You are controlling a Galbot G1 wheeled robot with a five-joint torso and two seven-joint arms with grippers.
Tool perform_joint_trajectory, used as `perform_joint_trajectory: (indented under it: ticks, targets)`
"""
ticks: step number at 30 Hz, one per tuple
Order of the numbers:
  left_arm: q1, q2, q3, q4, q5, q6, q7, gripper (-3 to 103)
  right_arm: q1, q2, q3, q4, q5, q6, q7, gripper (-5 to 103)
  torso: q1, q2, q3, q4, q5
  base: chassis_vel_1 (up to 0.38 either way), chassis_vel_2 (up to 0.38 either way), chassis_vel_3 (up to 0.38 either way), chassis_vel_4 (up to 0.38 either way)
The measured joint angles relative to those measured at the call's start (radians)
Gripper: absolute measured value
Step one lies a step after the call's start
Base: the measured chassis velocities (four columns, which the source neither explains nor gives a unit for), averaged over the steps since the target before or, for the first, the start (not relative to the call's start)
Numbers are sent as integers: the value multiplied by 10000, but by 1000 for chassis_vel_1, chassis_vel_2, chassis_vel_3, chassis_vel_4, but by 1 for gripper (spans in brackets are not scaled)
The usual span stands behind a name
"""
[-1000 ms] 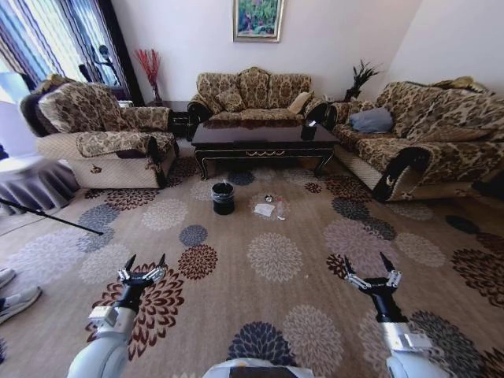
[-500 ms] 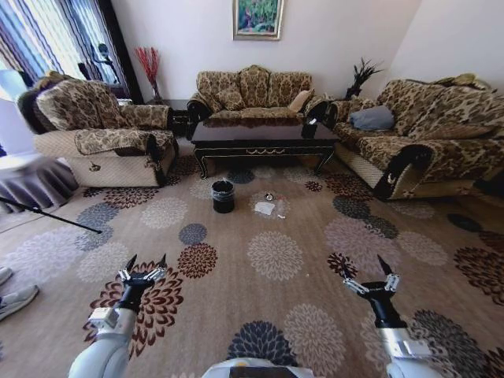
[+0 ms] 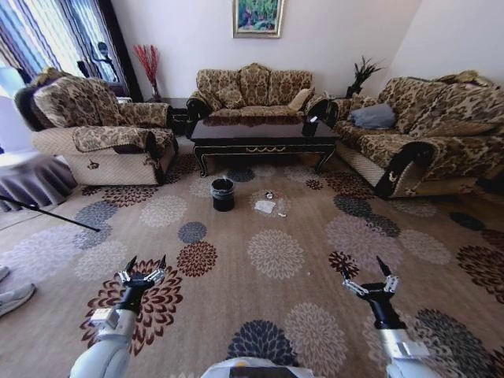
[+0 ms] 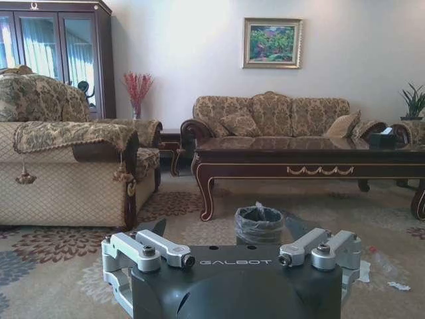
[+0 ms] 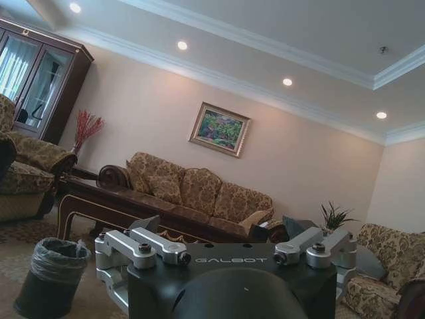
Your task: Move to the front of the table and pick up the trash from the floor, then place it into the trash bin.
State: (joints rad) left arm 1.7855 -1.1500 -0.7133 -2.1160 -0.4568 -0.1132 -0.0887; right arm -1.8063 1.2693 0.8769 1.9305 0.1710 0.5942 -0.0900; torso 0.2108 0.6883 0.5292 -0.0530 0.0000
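The trash [image 3: 266,206] is lying mid-frame on the floor [image 3: 276,260], beside the trash bin [image 3: 223,194] — well above both spread-open grippers, left [image 3: 142,266] and right [image 3: 367,276], being held low.

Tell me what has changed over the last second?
The right pincer stayed still, open and empty. The left pincer stayed open and low. The small black plastic-lined bin and white paper napkin lie untouched on the flowered beige carpet.
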Motion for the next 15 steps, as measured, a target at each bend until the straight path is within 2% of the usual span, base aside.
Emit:
perform_joint_trajectory:
  ticks: [15]
  targets:
    - [-17,4,46,66,-41,-15,12,100,10,10,16,54,61,-13,-60,100,-247,-587,-338,1,0,0,0,0,0]
